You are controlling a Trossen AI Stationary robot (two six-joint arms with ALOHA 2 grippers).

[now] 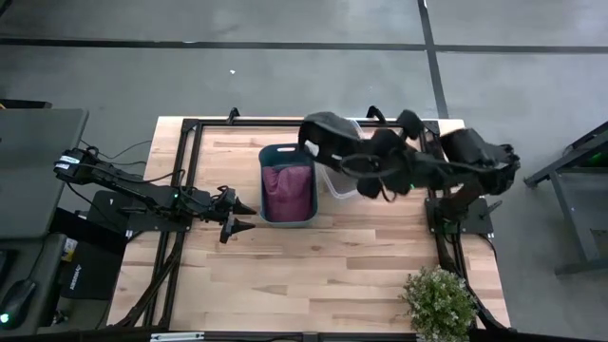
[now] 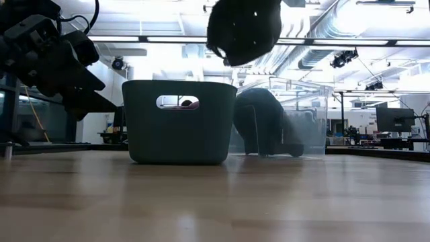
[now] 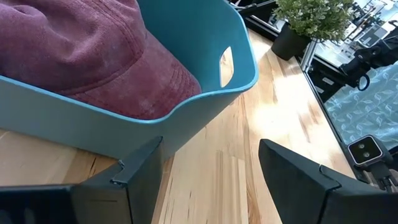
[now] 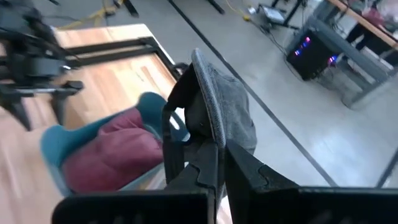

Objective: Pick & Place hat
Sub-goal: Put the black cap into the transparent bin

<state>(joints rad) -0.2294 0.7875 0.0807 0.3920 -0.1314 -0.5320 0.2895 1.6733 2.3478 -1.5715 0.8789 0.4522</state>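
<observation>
A dark grey hat (image 1: 328, 133) hangs in the air over the far part of the table, held by my right gripper (image 4: 219, 163), which is shut on it. In the low view the grey hat (image 2: 243, 27) is well above the teal bin (image 2: 178, 121). The teal bin (image 1: 288, 183) holds a maroon hat (image 1: 288, 190), which lies on the bin's floor. My left gripper (image 3: 211, 168) is open, low over the table at the bin's left side (image 1: 237, 217), touching nothing. My right gripper pinches the grey hat between its two fingers at an edge of the fabric (image 4: 214, 140). The hat is lifted clear of everything, and its adjusting strap (image 4: 168, 134) loops out beside the fingers. Whether it holds one layer or several, I cannot tell.
A clear plastic container (image 1: 342, 179) stands just right of the teal bin, and a dark rounded shape (image 2: 265, 121) shows through its wall. A potted plant (image 1: 439, 302) sits at the table's near right corner. Bare wood lies along the near side of the table (image 1: 313, 275).
</observation>
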